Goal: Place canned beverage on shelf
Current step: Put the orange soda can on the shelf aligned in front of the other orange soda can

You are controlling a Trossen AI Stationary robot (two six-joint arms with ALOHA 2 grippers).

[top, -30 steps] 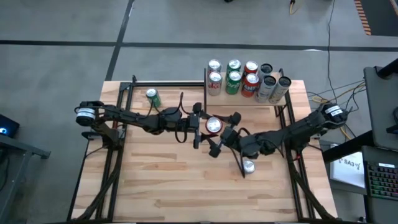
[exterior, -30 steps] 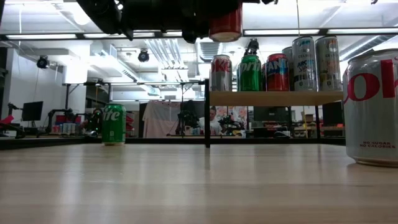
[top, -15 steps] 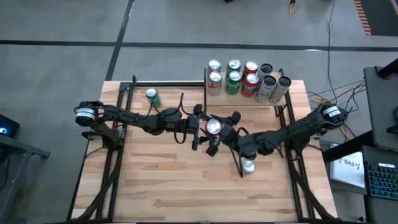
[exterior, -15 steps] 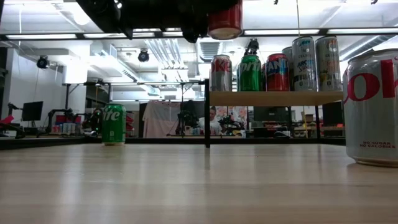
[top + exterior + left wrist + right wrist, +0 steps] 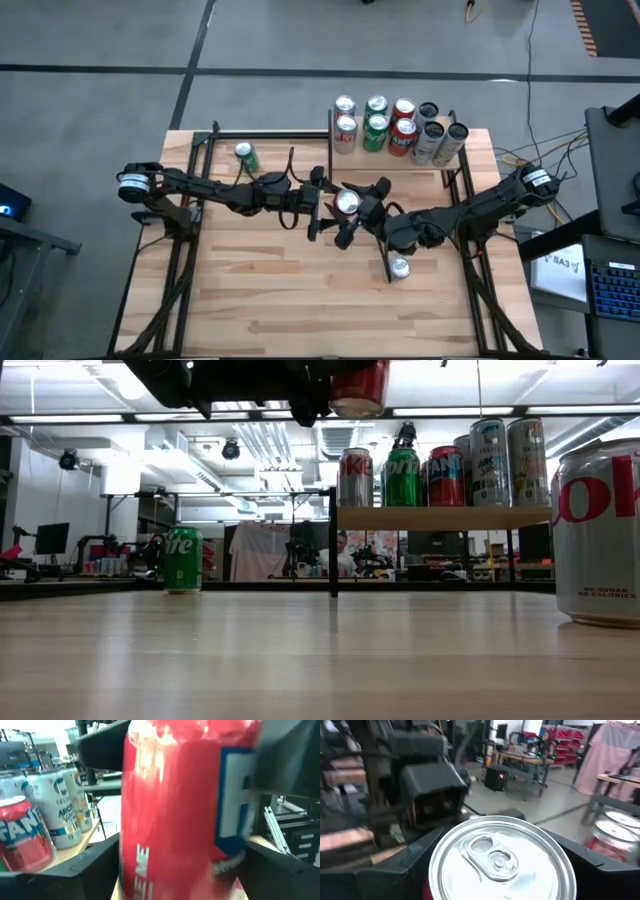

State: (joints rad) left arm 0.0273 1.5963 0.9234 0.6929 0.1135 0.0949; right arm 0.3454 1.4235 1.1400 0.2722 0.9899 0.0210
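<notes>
A red aluminium drink can with a silver top (image 5: 346, 203) hangs in mid-air above the middle of the striped wooden desk (image 5: 270, 300), between both grippers. The right gripper (image 5: 356, 216) has its jaws around the can. The left gripper (image 5: 318, 203) flanks it too; whether its jaws grip cannot be told. The small light-wood shelf with black posts (image 5: 440, 163), at the desk's far edge, carries nine cans.
</notes>
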